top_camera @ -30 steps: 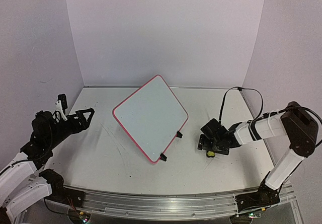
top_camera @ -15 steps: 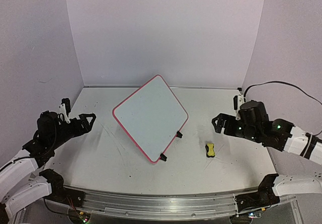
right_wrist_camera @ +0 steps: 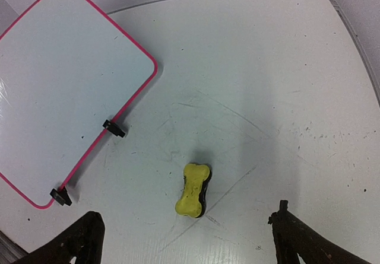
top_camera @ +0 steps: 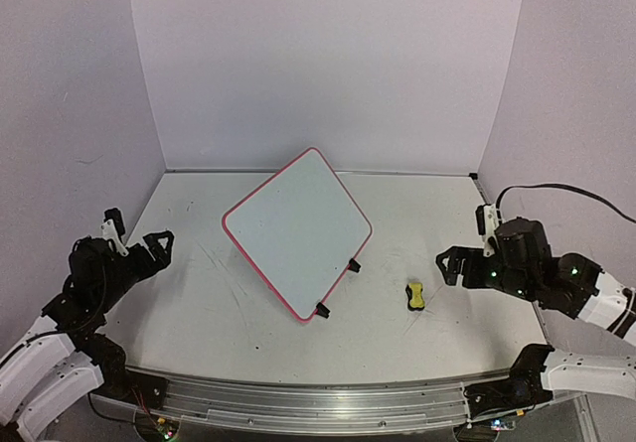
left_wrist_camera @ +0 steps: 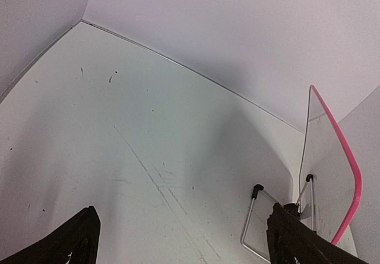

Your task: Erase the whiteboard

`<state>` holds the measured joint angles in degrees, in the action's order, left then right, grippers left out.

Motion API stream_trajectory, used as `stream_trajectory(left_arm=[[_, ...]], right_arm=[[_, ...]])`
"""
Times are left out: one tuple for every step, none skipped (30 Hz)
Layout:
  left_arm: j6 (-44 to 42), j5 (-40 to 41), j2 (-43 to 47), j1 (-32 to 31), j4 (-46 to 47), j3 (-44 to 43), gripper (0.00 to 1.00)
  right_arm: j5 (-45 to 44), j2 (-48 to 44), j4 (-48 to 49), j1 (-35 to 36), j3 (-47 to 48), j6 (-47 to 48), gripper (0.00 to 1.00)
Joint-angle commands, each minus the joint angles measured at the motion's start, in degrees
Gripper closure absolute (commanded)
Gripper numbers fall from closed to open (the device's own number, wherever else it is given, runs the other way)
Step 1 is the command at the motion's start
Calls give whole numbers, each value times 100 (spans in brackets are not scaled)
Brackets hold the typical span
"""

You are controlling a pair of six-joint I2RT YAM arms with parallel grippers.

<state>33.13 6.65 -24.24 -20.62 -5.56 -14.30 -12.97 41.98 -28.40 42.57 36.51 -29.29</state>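
The whiteboard (top_camera: 298, 228) stands tilted on two black feet at the table's middle, pink-framed, its white face bare of marks; it fills the upper left of the right wrist view (right_wrist_camera: 65, 86). The left wrist view catches only its pink edge (left_wrist_camera: 347, 157) and wire stand. A yellow bone-shaped eraser (top_camera: 415, 296) lies on the table to the board's right, just ahead of my right gripper (right_wrist_camera: 187, 216). That right gripper (top_camera: 463, 243) hangs open and empty above the table's right side. My left gripper (top_camera: 136, 233) is open and empty at the far left (left_wrist_camera: 181, 228), well away from the board.
Purple walls close in the white, scuffed table (top_camera: 229, 303) at the back and on both sides. A metal rail (top_camera: 318, 402) runs along the near edge. A black cable (top_camera: 566, 192) loops above the right arm.
My right gripper has lifted off the eraser and drawn back to the right, leaving it on the table. My left gripper has pulled back toward the near left.
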Motion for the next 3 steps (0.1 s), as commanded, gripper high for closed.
stream_trajectory(left_arm=[[114, 445, 165, 23, 73, 35, 0], [114, 435, 163, 23, 73, 33, 0], [114, 433, 158, 23, 73, 33, 0]], right_arm=[[-13, 70, 89, 6, 34, 152, 2], [-2, 91, 89, 6, 39, 155, 2], [-13, 113, 89, 6, 40, 152, 2]])
